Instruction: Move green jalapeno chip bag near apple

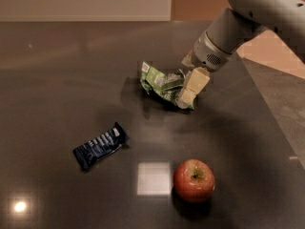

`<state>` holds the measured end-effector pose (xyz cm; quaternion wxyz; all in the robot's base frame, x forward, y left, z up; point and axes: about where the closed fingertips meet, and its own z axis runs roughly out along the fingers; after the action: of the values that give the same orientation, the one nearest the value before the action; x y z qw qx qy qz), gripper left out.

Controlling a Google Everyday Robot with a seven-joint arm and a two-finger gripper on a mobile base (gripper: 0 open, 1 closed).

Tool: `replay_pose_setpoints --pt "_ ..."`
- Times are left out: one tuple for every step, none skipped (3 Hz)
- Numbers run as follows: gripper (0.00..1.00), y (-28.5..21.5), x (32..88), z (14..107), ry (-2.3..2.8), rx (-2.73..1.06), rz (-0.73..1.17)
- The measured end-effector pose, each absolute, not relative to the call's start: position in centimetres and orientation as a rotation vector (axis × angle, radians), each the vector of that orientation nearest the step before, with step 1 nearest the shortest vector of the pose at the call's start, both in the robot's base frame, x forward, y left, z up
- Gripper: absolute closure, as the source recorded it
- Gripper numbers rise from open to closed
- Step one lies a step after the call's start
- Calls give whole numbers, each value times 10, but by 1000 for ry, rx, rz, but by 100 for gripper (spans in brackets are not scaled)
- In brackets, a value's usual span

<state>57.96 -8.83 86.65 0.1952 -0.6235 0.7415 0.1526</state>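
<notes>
Gripper (189, 90), upper right of centre, rests against the right end of the green jalapeno chip bag (159, 80); how far open it is, or whether it has hold, cannot be told. Apple (194, 180) sits at lower right of centre, well apart from the bag. Navy bar wrapper (101, 145) lies at lower left on the dark table (52, 80).

The arm (238, 25) slants down from upper right, its tool (188, 94) low, just right of centre.
</notes>
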Motion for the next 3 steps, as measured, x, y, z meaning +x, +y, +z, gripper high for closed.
replay_pose_setpoints --pt "0 -76 579 861 2065 -1732 446" --pt "19 -74 584 858 2046 -1718 428" --pt "41 -75 585 860 2028 -1724 400"
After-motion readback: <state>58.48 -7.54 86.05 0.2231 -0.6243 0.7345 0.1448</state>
